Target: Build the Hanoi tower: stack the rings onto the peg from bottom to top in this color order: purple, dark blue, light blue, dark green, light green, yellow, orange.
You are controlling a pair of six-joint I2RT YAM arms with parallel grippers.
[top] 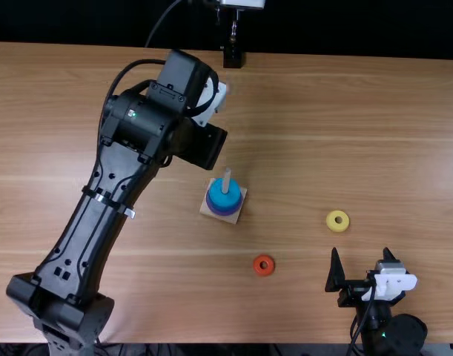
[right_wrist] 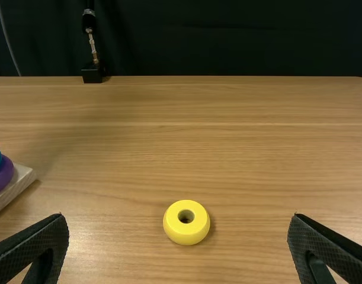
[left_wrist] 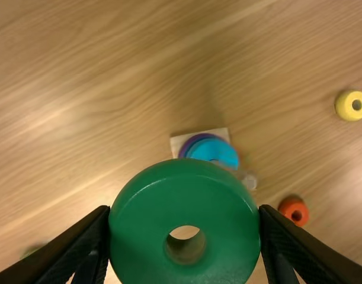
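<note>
My left gripper [top: 202, 144] hangs above the table, up and left of the peg's wooden base [top: 236, 212]. In the left wrist view, the gripper [left_wrist: 184, 214] is shut on a dark green ring [left_wrist: 151, 219]. On the base a purple ring [top: 225, 210] lies under blue rings [top: 222, 194], with the clear peg [top: 226, 180] rising through them. An orange ring [top: 264, 265] and a yellow ring [top: 337, 220] lie loose. Over the near right table, my right gripper [top: 361, 259] is open; in its wrist view, its open fingers [right_wrist: 47, 236] flank the yellow ring [right_wrist: 186, 234] without touching.
A sliver of a green thing [left_wrist: 31, 251] shows at the lower left of the left wrist view, mostly hidden. A black stand [top: 233, 56] with a cable is at the table's far edge. The left arm spans the table's left part.
</note>
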